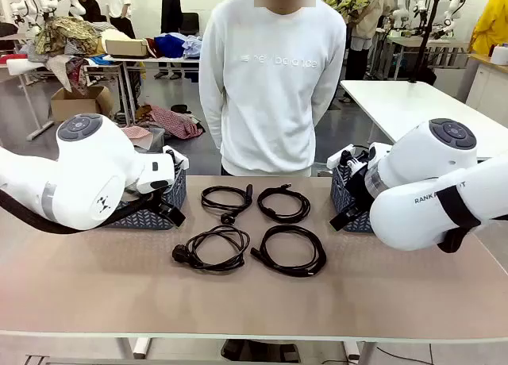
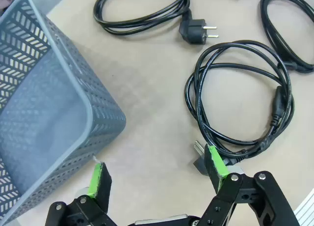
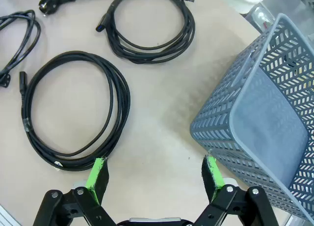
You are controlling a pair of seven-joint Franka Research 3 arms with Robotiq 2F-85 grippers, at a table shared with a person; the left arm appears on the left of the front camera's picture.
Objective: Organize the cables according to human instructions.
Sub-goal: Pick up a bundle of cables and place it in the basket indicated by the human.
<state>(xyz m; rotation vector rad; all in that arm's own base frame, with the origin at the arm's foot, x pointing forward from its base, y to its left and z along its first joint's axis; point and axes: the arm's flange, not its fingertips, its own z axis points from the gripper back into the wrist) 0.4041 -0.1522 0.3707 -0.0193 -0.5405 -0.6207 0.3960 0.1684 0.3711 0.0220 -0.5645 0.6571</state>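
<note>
Sweeping from the table's [image 1: 254, 309] left side: the left arm [image 1: 87, 178] hangs beside a grey basket [image 1: 176, 197], jaws wide apart, green pads [image 2: 100, 179] pointing down at bare tabletop. Table's middle now, and four black cables [image 1: 184, 255] lie coiled, two by two, flat on the top. Over on the table's right side, the right arm [image 1: 429, 182] hovers by a second grey basket [image 1: 343, 200], jaws spread wide too, gripping nothing.
</note>
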